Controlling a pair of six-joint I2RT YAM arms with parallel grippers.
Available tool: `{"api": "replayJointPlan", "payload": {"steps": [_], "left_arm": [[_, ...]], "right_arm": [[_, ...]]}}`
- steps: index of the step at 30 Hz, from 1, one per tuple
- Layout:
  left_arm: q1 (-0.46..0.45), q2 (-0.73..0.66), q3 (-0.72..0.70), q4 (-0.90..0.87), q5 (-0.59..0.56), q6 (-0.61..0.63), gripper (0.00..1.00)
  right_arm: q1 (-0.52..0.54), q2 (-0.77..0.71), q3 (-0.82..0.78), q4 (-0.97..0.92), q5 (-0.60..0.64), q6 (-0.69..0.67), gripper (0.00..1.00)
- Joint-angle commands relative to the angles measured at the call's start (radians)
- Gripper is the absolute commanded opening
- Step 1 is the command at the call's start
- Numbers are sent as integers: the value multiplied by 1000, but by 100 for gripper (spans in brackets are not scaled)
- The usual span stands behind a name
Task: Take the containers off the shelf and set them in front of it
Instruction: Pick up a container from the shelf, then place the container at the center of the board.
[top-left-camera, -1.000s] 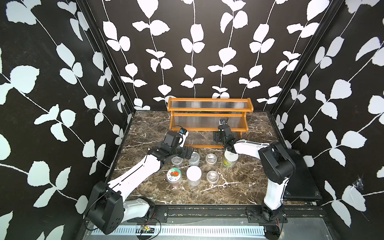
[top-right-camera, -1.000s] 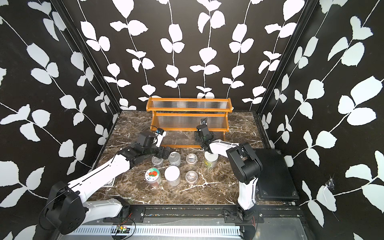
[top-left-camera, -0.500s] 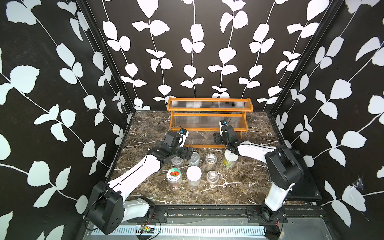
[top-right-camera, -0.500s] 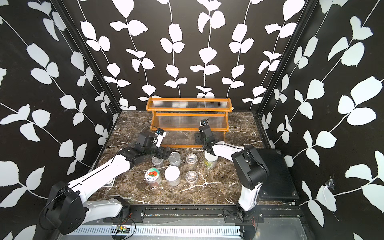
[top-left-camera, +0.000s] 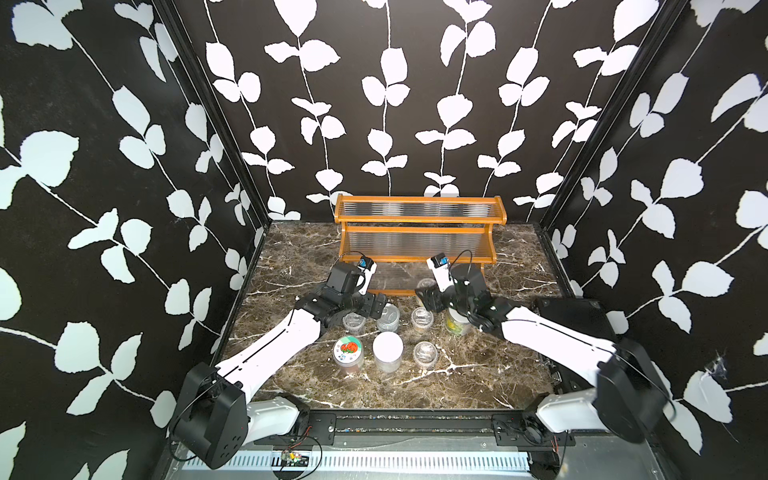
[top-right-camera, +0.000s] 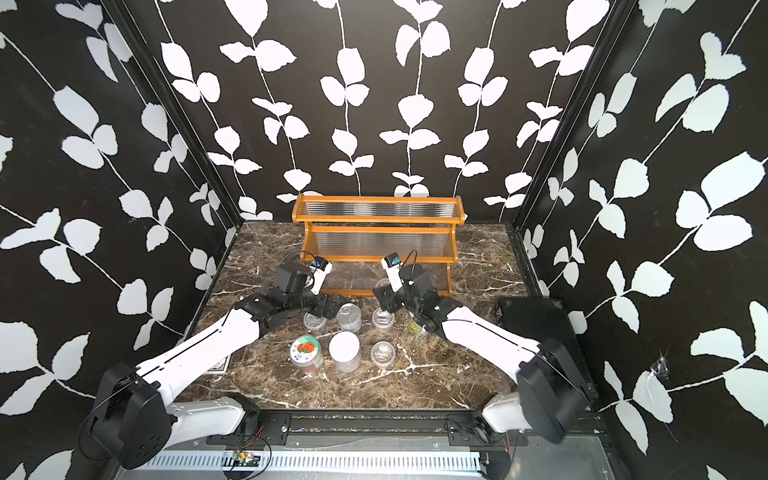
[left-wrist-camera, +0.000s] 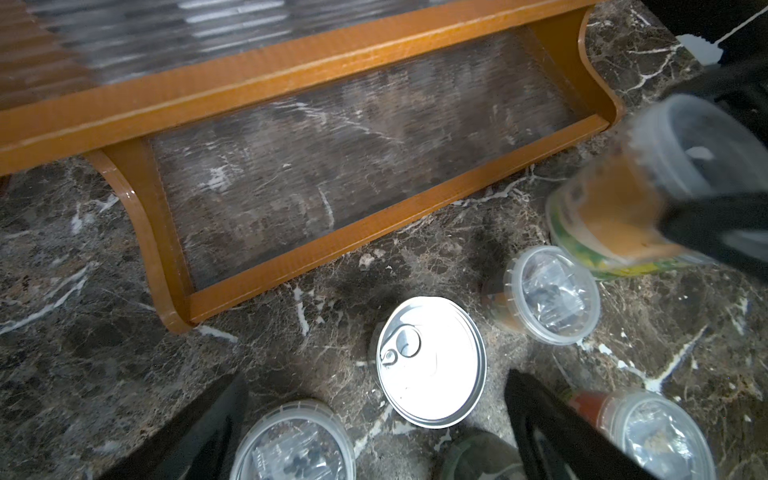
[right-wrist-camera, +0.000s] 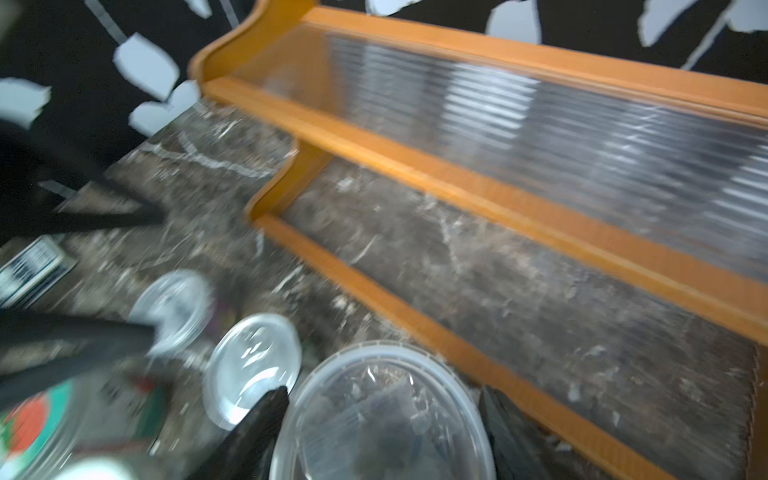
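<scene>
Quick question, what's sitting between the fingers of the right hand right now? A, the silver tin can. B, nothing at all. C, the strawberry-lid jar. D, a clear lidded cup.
D: the right wrist view shows the right hand closed around a clear lidded cup, one black finger on each side of it.

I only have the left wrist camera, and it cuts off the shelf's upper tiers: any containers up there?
Observer: None show on the top or middle tier of the shelf in both top views.
Operator: And the other arm?
Observer: In the right wrist view, the right gripper has a clear lidded cup between its fingers.
Operator: What stands nearer the robot than this silver tin can?
Observer: A strawberry-lid jar and a white-lid jar, side by side.
</scene>
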Motion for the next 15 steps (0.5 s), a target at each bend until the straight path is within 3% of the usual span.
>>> {"api": "replayJointPlan", "payload": {"steps": [1, 5, 9, 15], "left_arm": [[8, -24, 8, -24, 19, 18, 99], [8, -25, 8, -26, 49, 20, 99], [9, -20, 11, -25, 94, 26, 99], [8, -31, 12, -14, 148, 25, 99]], "right_arm": [[24, -139, -62, -153, -53, -104, 64], [72, -297, -96, -312, -36, -138, 64], [134, -413, -131, -455, 28, -73, 64], [192, -543, -277, -446, 151, 36, 63]]}}
